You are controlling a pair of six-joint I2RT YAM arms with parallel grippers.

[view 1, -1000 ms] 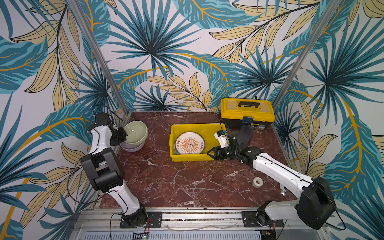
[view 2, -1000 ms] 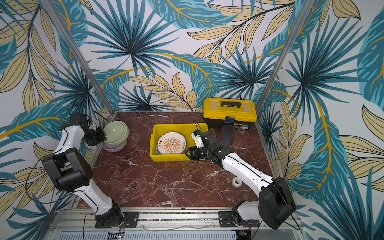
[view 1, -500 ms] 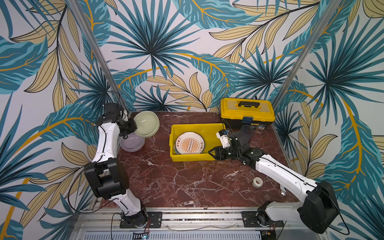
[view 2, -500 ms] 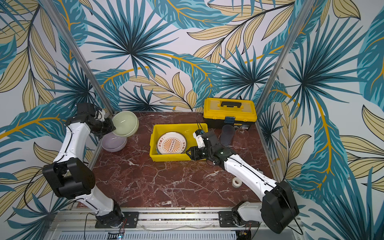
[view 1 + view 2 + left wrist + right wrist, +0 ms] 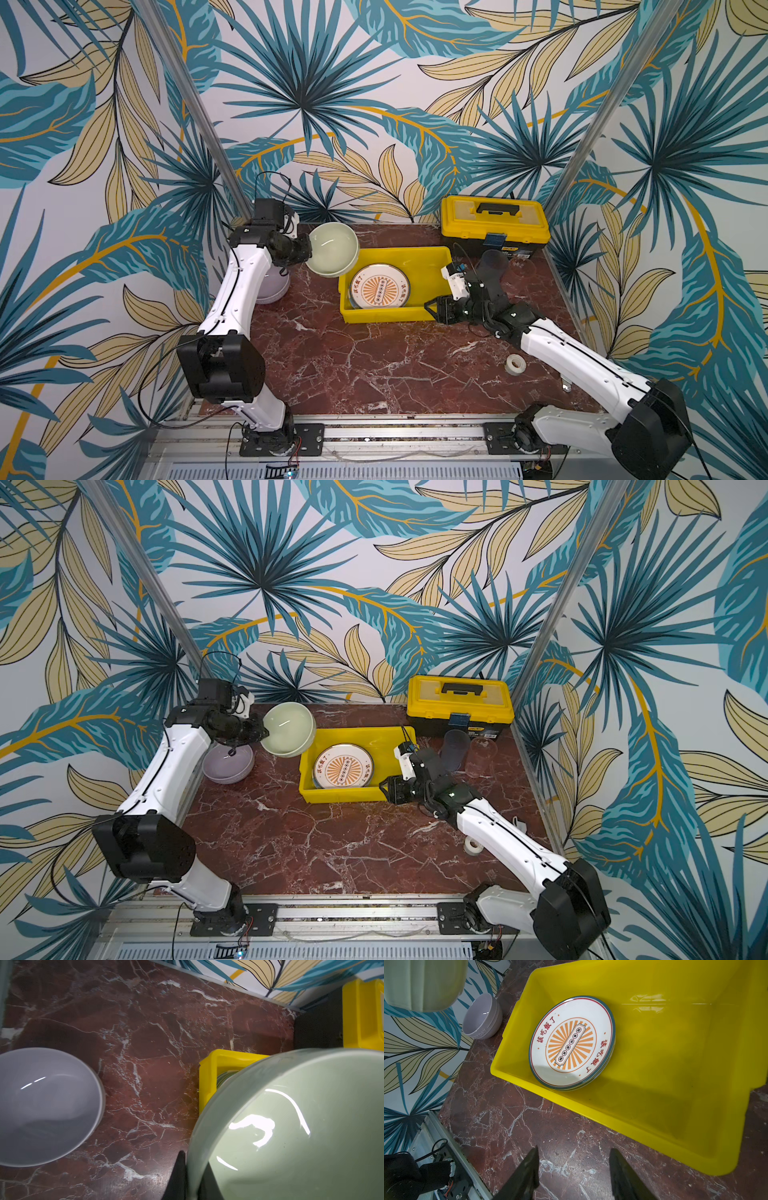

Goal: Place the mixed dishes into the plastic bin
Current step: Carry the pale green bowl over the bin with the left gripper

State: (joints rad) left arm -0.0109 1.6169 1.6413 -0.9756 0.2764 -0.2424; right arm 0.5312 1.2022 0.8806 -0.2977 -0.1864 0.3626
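Observation:
My left gripper (image 5: 194, 1159) is shut on the rim of a pale green bowl (image 5: 332, 248), which hangs tilted in the air over the far left corner of the yellow plastic bin (image 5: 382, 316). A lilac bowl (image 5: 228, 764) stands on the table to the left, partly behind the arm. Inside the bin lies a stack of plates with an orange sunburst plate (image 5: 572, 1043) on top. My right gripper (image 5: 574, 1148) is open and empty just outside the bin's near right corner. Two clear tumblers (image 5: 455, 750) (image 5: 481, 756) stand behind the right arm.
A yellow lidded toolbox (image 5: 494, 222) with a black handle stands at the back right, just behind the tumblers. A small roll of tape (image 5: 515, 365) lies near the right arm. The red marble table is walled at the back and sides.
The left arm has lifted the green bowl off the lilac bowl and carried it right, up to the bin's corner. The right gripper has hardly moved.

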